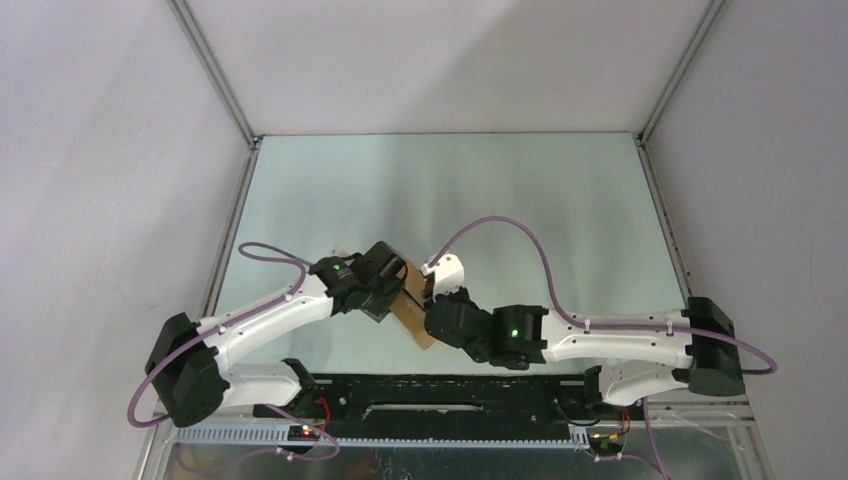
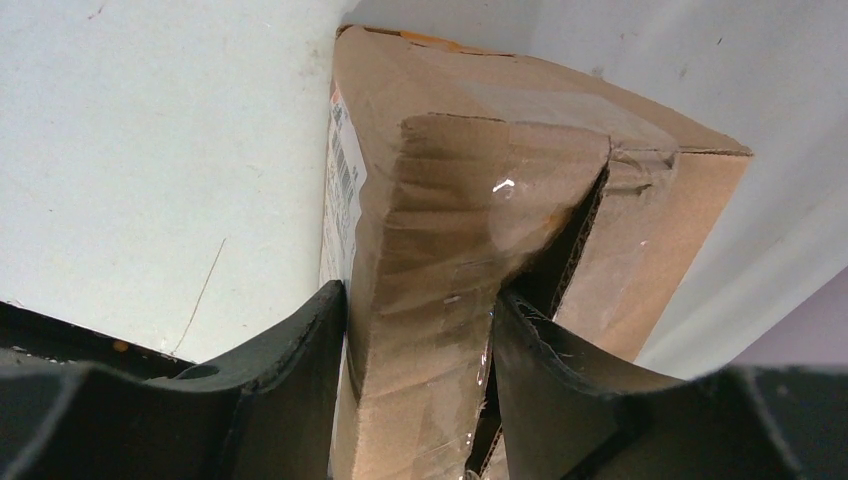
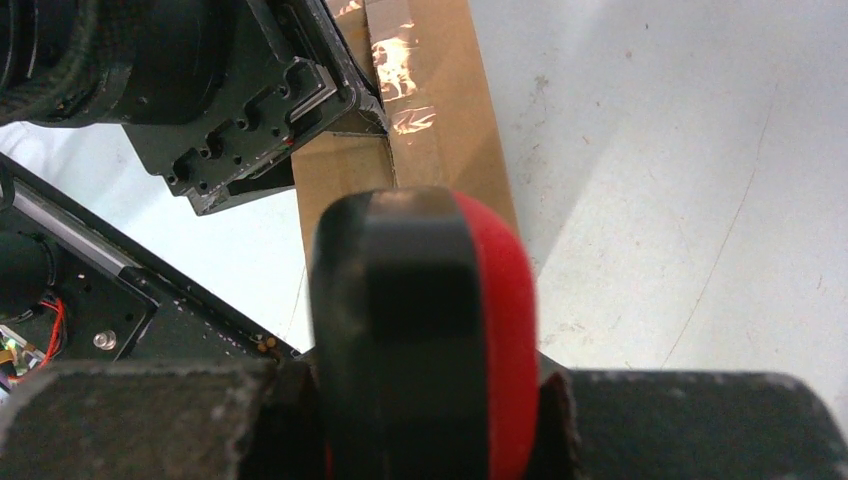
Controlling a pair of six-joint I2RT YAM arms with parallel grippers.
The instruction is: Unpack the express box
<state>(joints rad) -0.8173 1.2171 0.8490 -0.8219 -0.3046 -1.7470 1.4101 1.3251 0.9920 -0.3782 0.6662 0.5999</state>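
The express box (image 1: 413,308) is a brown cardboard carton standing between the two arms near the table's front. In the left wrist view the box (image 2: 470,200) has a white label on its left side and its taped top seam is split open. My left gripper (image 2: 420,350) is shut on one top flap, one finger outside the box and one in the slit. My right gripper (image 3: 425,400) is shut on the red-and-black utility knife (image 3: 420,330), held above the box (image 3: 440,140). In the top view the right gripper (image 1: 440,310) is above the box's right side.
The pale green table (image 1: 450,190) stretches behind the arms, with metal rails along its left and right edges. A purple cable (image 1: 500,225) arcs above the right arm. The black base rail (image 1: 440,392) lies along the near edge.
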